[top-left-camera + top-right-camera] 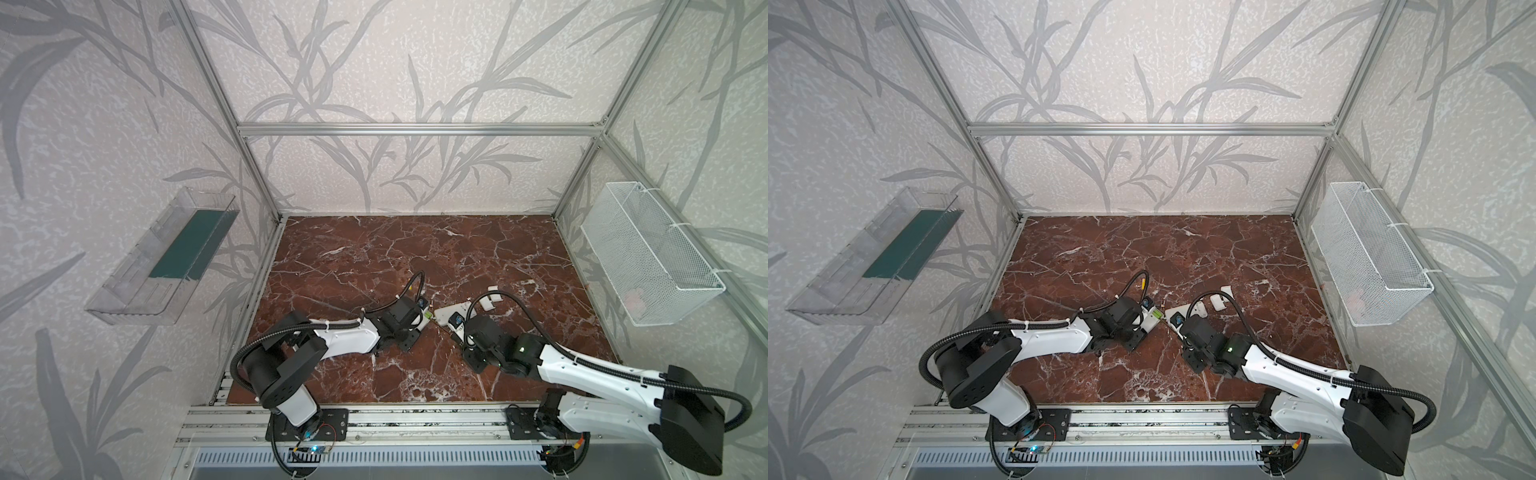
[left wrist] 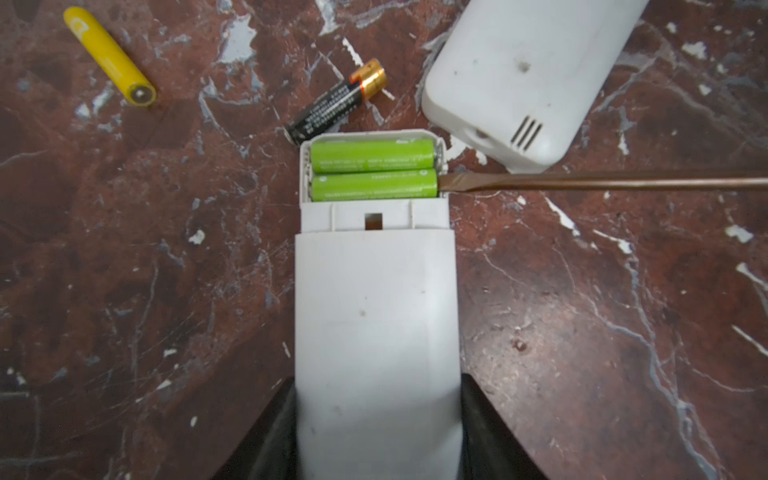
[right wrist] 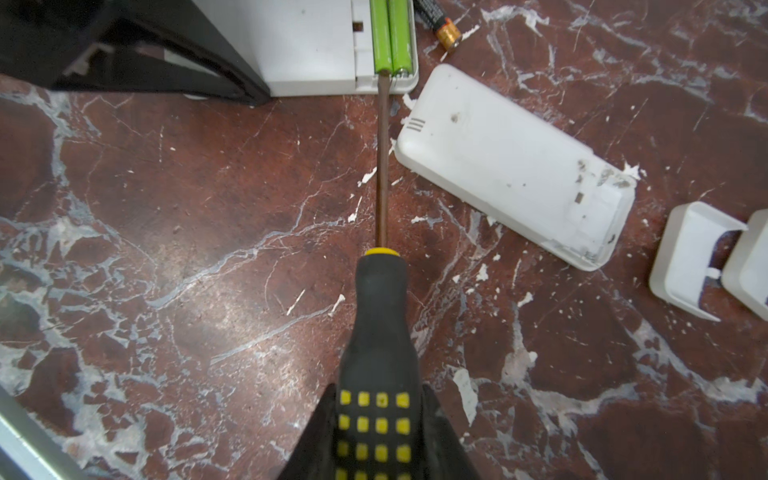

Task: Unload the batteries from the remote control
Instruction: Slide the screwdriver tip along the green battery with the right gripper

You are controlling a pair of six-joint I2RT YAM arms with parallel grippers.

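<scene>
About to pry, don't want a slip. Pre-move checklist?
1. Hold: left hand clamps remote: ok.
2. Tool: right hand grips screwdriver: ok.
3. Access: bay open: ok.
4. Contact: tip at end of inner green cell: ok.
5. Tip under that cell: cannot tell.
6. Bay emptied: not ok, outer green cell and inner one both seated.

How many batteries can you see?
4. A green battery and another green battery side by side in the open remote; a yellow battery and a black battery loose on the table. Others may be hidden.
</scene>
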